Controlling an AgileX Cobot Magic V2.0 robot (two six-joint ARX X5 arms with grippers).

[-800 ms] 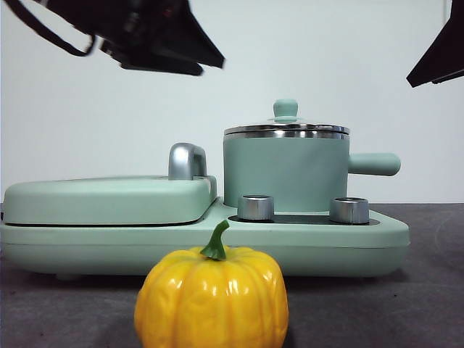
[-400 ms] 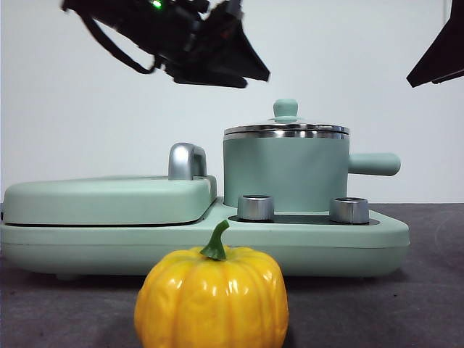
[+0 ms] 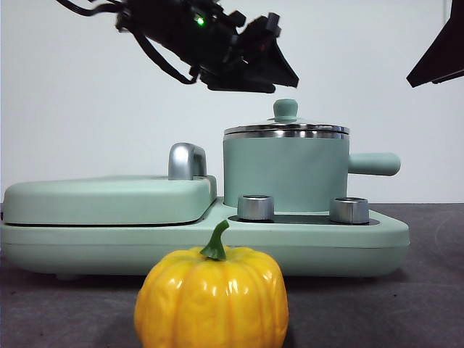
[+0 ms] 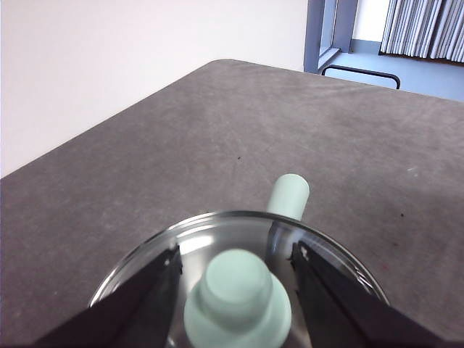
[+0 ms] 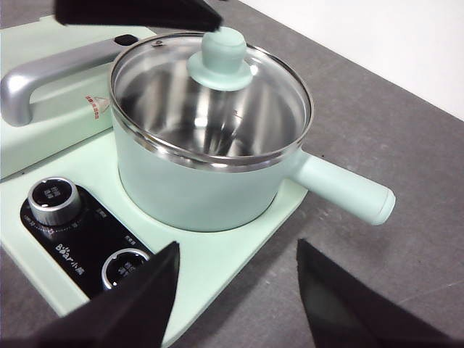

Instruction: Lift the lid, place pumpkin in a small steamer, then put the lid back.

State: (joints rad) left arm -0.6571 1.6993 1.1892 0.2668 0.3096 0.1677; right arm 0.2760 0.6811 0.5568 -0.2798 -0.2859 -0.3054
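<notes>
On steamer point(image 3: 284, 174), glass lid point(image 5: 217, 87), mint knob point(image 4: 237, 297)

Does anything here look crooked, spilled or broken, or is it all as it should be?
Nothing stands out. The lid sits level on the small steamer, the pot inside looks clean, and the pumpkin stands upright on the table in front of the cooker. The left gripper, jaws open, hovers at the lid's knob; the right gripper waits open.

A glossy yellow-orange ribbed pumpkin point(image 3: 211, 299) sits at six o'clock of the mint-green cylindrical steamer pot point(image 3: 286, 170), well apart.
</notes>
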